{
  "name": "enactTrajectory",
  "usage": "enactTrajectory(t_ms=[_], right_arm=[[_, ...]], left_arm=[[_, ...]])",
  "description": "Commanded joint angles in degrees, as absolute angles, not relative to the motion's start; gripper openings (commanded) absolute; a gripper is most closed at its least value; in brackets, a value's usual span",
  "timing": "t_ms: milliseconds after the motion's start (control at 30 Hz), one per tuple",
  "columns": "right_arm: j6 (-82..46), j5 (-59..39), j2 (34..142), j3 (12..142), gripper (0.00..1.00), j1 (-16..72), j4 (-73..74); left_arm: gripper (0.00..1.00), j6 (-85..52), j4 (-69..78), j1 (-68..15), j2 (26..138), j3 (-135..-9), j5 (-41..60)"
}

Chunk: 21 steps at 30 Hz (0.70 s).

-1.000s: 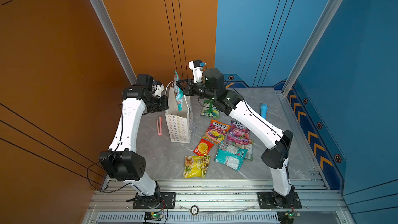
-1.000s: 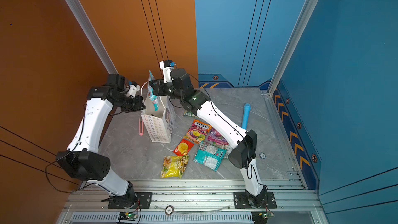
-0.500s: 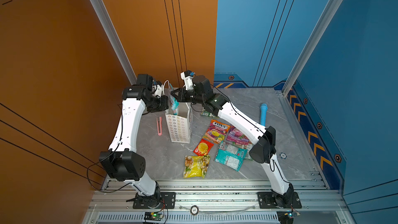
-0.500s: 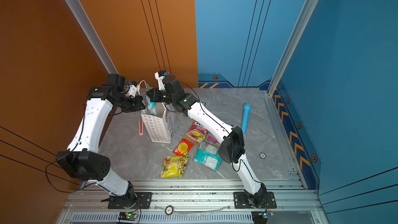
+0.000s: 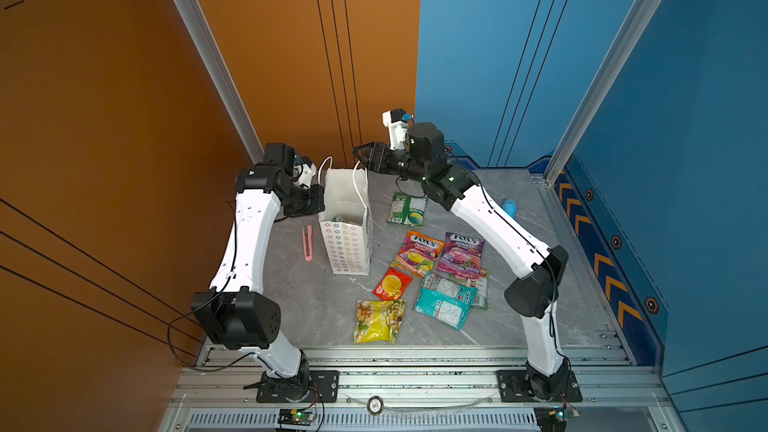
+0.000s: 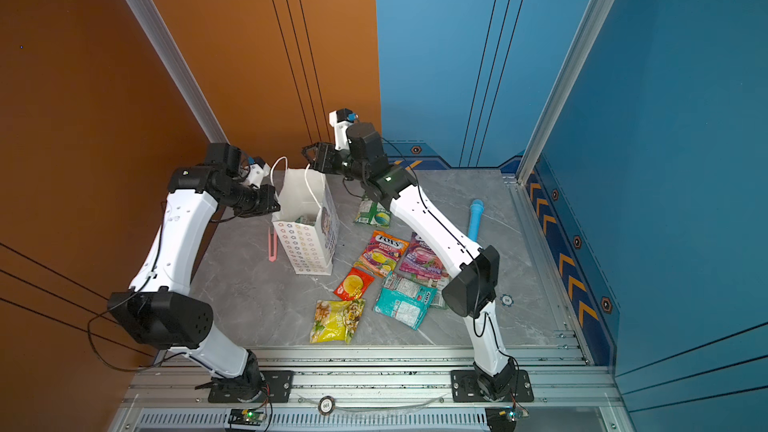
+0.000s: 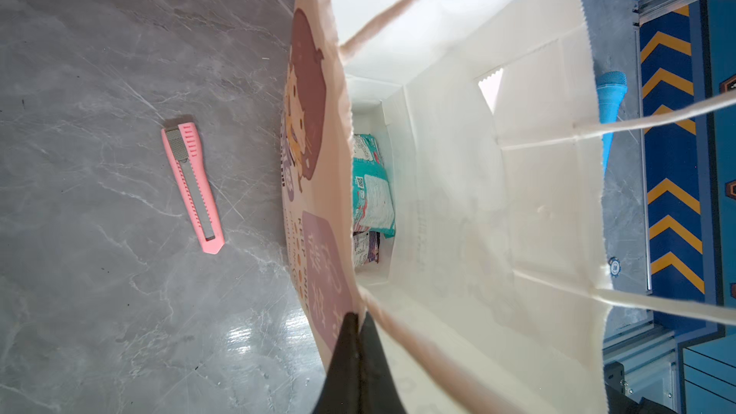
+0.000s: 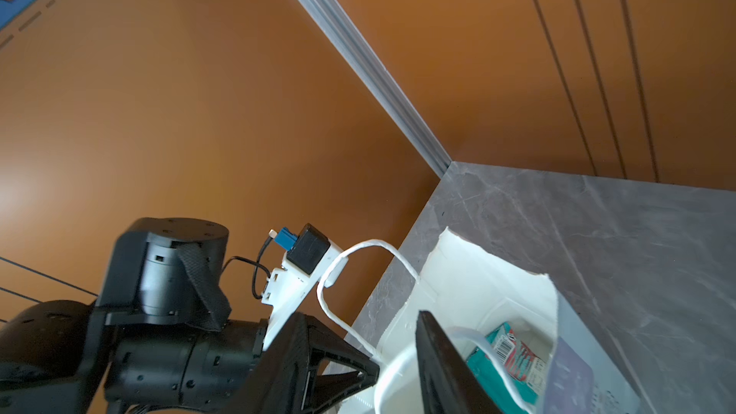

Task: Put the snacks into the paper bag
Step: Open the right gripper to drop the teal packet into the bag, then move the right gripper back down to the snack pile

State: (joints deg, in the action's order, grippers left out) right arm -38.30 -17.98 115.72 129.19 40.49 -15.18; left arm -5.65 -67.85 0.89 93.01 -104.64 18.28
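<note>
Above bag (image 5: 347,243) mouth: right gripper (image 5: 360,155) noted with jaws spread, empty. Left gripper (image 7: 355,318) pressed together on bag rim. Teal packet (image 7: 372,189) seen inside bag. Green packet (image 5: 407,209) laid flat on table, right of bag, nearest right arm; long axis judged near-to-far.

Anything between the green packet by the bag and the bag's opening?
Nothing solid visible. The green packet lies beside the paper bag with a bare gap between; the mouth gapes, rim pinched by the left end effector. Only a cord handle loops up on that side, near the open right end effector.
</note>
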Motion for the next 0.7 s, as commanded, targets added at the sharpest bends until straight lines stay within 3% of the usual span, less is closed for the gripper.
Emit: enactTrajectory(t_ms=[0,667], right_arm=[[-36.91,-16.12,109.47,123.6,0.47,38.03,-12.3],[-39.94,-8.99,89.1,76.23,0.49,22.68,-18.68]], left_arm=[[0.0,-5.44,-68.8,1.49,91.14,-104.06,19.4],[0.0,-5.41,-68.79,1.83,90.64,-103.0,18.87]])
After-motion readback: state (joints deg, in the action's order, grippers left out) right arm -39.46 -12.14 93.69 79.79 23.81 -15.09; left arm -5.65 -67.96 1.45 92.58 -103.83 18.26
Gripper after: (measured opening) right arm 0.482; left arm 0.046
